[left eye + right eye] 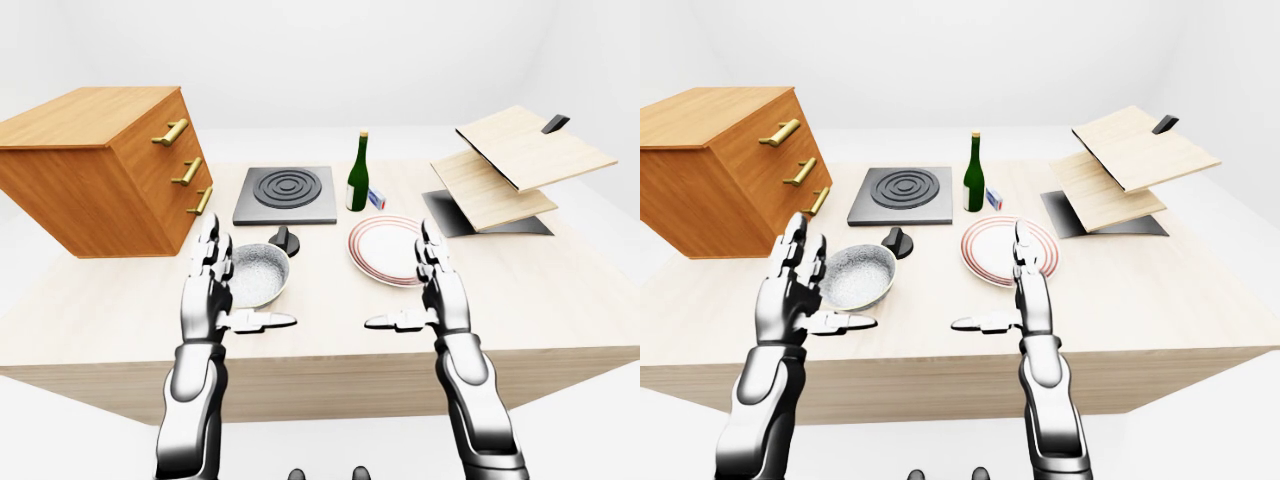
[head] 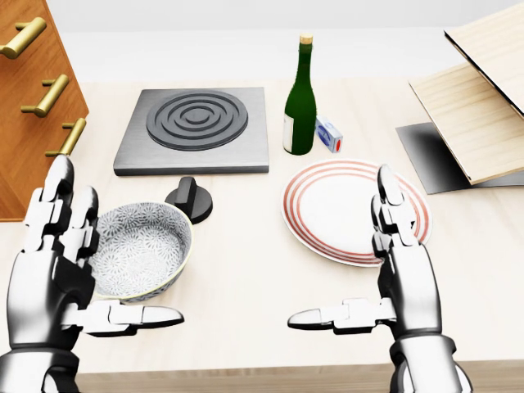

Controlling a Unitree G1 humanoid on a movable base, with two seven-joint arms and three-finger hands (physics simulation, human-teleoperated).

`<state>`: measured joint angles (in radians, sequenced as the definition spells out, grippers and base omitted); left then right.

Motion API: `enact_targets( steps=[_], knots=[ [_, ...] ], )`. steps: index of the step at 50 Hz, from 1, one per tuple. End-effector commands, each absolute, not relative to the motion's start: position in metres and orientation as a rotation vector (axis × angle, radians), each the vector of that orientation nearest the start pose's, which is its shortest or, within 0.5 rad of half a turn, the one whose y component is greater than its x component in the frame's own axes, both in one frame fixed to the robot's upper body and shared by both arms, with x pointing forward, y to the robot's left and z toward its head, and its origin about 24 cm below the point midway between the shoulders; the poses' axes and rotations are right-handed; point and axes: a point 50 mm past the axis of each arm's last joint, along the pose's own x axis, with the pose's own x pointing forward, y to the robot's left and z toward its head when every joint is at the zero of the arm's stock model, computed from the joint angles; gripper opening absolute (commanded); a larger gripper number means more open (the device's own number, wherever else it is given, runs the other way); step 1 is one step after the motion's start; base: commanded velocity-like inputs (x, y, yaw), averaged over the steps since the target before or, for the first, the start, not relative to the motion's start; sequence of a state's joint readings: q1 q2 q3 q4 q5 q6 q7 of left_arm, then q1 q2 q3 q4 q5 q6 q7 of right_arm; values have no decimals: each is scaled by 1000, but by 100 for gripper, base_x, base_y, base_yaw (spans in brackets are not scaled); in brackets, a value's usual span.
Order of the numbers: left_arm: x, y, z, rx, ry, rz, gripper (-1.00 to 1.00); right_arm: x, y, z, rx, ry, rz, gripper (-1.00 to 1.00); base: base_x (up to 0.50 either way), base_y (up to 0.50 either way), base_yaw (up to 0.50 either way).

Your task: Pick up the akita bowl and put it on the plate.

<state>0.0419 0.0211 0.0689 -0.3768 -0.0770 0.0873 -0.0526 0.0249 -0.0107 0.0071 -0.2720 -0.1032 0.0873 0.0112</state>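
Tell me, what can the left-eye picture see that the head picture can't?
Only the left-eye view shows the drawer chest's top and the black handle on the tilted boards. Only the head view is close enough to show the bowl's flowery pattern. Both show the bowl, striped plate, green bottle, burner, the open left hand and the open right hand.

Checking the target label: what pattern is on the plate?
White plate with concentric red rings around its rim, clearest in the head view.
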Motion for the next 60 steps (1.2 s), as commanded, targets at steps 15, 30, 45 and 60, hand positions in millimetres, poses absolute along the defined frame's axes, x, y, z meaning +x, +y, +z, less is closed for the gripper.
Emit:
enact_targets(
  steps=[15, 30, 45, 60],
  knots=[
    [238, 173, 127, -42, -324, 19, 100, 234, -145, 133, -170, -350, 9, 99, 0, 0, 0],
    [253, 190, 127, -49, -312, 81, 100, 235, -145, 130, -175, -336, 4, 100, 0, 0, 0],
    [253, 220, 156, -44, -428, 182, 100, 234, -146, 130, -181, -333, 0, 100, 0, 0, 0],
    [258, 246, 160, 13, -420, 277, 100, 233, -148, 133, -181, -347, -7, 100, 0, 0, 0]
  ],
)
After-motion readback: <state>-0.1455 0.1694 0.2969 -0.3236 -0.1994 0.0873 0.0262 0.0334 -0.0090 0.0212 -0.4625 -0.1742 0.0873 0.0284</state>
